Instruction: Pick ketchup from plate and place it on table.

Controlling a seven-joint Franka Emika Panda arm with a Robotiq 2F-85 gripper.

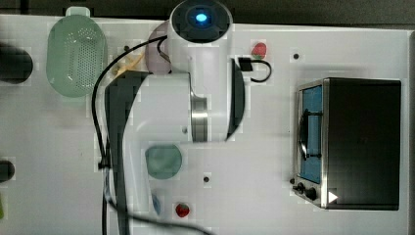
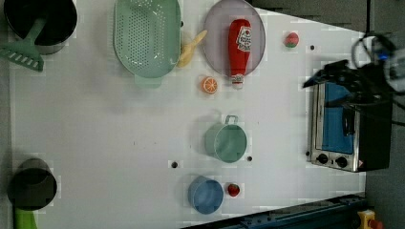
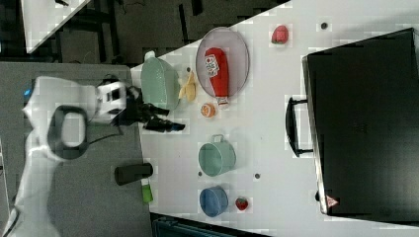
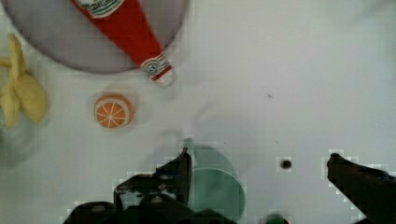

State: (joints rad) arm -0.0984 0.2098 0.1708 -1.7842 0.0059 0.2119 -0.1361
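Observation:
The ketchup (image 2: 239, 45) is a slim red squeeze bottle with a white label, lying flat on the pale lilac plate (image 2: 214, 34). Its white cap pokes over the plate's rim toward an orange slice. The right view shows the ketchup (image 3: 217, 69) and the plate (image 3: 238, 49) too. In the wrist view the ketchup (image 4: 128, 30) lies on the plate (image 4: 51, 44), well away from my gripper (image 4: 259, 163). The gripper is open, with nothing between its fingertips (image 4: 183, 165), and hangs high over the white table (image 2: 119, 143) above a teal cup (image 4: 217, 186). The gripper (image 3: 168, 119) stands apart from the bottle.
A mint-green colander (image 2: 147, 36) and a banana (image 2: 191, 47) lie beside the plate, and an orange slice (image 2: 209, 85) sits near the cap. A teal cup (image 2: 227, 142), a blue cup (image 2: 205, 194), small red fruits (image 2: 292, 39) and a toaster oven (image 2: 344, 129) share the table.

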